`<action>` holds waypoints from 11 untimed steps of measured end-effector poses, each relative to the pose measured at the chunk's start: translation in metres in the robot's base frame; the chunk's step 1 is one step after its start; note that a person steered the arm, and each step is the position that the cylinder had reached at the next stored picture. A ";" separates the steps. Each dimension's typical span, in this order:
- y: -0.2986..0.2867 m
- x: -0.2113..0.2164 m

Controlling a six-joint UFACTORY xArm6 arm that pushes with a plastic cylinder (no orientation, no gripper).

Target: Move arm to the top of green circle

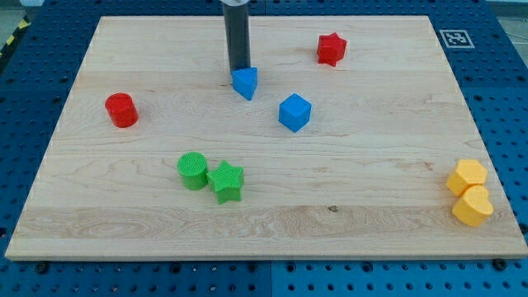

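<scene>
Green circle [192, 170], a ribbed cylinder, sits near the board's [388, 223] bottom edge, touching the green star [226, 181]; open wood above. My tip [239, 68], fingerless, touches the blue triangle [245, 82].

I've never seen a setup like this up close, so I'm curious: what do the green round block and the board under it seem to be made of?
The green circle looks like matte plastic, possibly 3D-printed: fine parallel ridges line its top. The board looks like pale, smooth wood: long grain streaks run across it, with a small dark knot. My tip rests far above the circle, at the blue block.
</scene>
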State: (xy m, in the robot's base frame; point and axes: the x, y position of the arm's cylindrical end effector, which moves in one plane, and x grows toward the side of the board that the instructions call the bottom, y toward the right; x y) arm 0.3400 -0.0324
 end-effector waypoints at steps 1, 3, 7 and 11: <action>0.012 0.004; -0.009 0.009; -0.006 0.039; 0.018 0.057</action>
